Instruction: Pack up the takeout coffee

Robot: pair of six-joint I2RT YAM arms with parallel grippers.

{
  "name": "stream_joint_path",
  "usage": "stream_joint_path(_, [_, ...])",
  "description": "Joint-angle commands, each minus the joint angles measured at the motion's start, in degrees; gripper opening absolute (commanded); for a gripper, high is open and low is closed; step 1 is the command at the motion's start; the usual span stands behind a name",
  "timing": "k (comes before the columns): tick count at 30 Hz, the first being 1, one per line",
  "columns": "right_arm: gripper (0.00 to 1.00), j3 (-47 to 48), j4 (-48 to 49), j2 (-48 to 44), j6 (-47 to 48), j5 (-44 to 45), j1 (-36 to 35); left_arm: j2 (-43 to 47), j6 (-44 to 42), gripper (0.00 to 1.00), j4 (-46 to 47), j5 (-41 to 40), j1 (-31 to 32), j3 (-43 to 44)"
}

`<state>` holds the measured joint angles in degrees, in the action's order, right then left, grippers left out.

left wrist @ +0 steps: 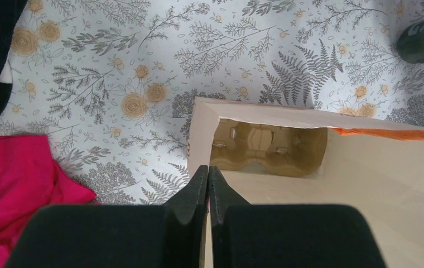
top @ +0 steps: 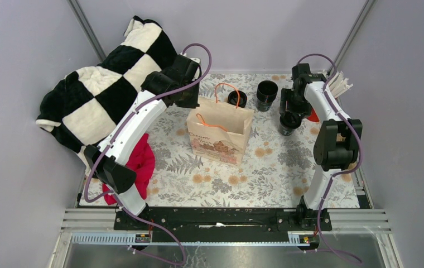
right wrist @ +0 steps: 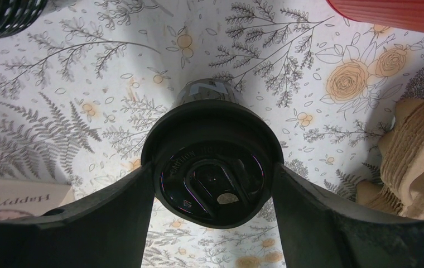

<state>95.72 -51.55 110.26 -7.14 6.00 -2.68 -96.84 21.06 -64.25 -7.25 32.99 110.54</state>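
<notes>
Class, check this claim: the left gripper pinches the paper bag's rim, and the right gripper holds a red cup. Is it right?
One slip. The right wrist view shows the right gripper holding the takeout coffee, black with a black lid; the red cup sits apart at the top edge. The left gripper does pinch the rim of the paper bag.

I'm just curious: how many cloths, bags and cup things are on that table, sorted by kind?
Cloths: 2, checked blanket, red cloth
Bags: 1, paper bag
Single cups: 2, lidded black cup, red cup
Stacks: 2, black cups, black lids
Total: 7
</notes>
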Motion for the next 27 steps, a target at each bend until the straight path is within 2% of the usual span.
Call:
stream_joint_path(1, [0.67,-0.01,-2.36,-7.65,-1.45,-2.83,0.1,0.46,1.43,0.08,-1.46,-3.1,-0.55,3.51])
stream_joint_path(3, [0.64,-0.2,-2.82,-10.22,-1.84,-5.46,0.13,-0.62,1.97,0.14,-2.47,-3.71,-0.56,4.84])
stream_joint_path(10, [0.6,-3.41,-2.13,-20.48,-5.98,-16.55,-0.01,-2.02,3.57,0.24,-4.3,-4.76,-0.56,5.29])
stream_joint_path(15, [0.58,-3.26,-3.69,-25.44,-8.21,-20.17,-0.36,-2.21,3.89,0.34,-4.57,-3.8,-0.51,4.75])
stream_joint_path(20, [0.56,0.09,-5.67,-28.67,-10.28,-21.72,-1.53,-1.87,3.38,0.33,-4.02,-4.49,-0.48,2.53])
stream_joint_path(24, [0.56,7.94,-9.46,-29.09,-10.15,-22.62,-1.58,-2.13,2.68,0.26,-3.87,-5.63,-0.52,1.95])
stream_joint_path(27, [0.56,13.01,-10.05,-28.85,-10.42,-26.85,-1.63,-2.22,1.64,0.23,-2.87,-4.95,-0.48,1.26])
